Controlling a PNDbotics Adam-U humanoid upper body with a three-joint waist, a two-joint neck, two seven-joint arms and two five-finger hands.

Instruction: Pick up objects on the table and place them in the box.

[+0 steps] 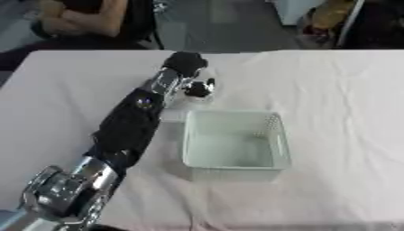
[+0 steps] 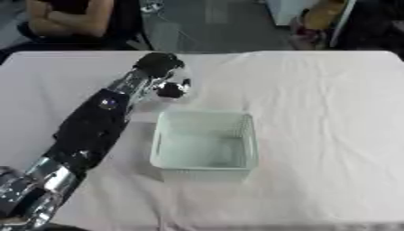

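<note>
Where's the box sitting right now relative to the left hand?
The box sits near the table's middle, in both eye views. The left hand is just beyond its far-left corner.

white mesh box [image 1: 235,168] sits mid-table, open top, nothing over it; straight drop-in from above is free. its walls block any low sideways entry. left arm [image 1: 126,131] runs diagonally from lower-left corner up to far centre, just beside box's left wall, so that side is crowded. left hand [image 1: 186,67] is past box's far-left corner, fingers curled w/ a small pale thing by them, can't make it out. narrow strip of cloth betw. hand and box's far rim. white tablecloth [image 1: 339,103] right of box is bare and wide, easy approach. near edge in front of box also open. far edge: person's folded arms beyond table, not on it.
</note>
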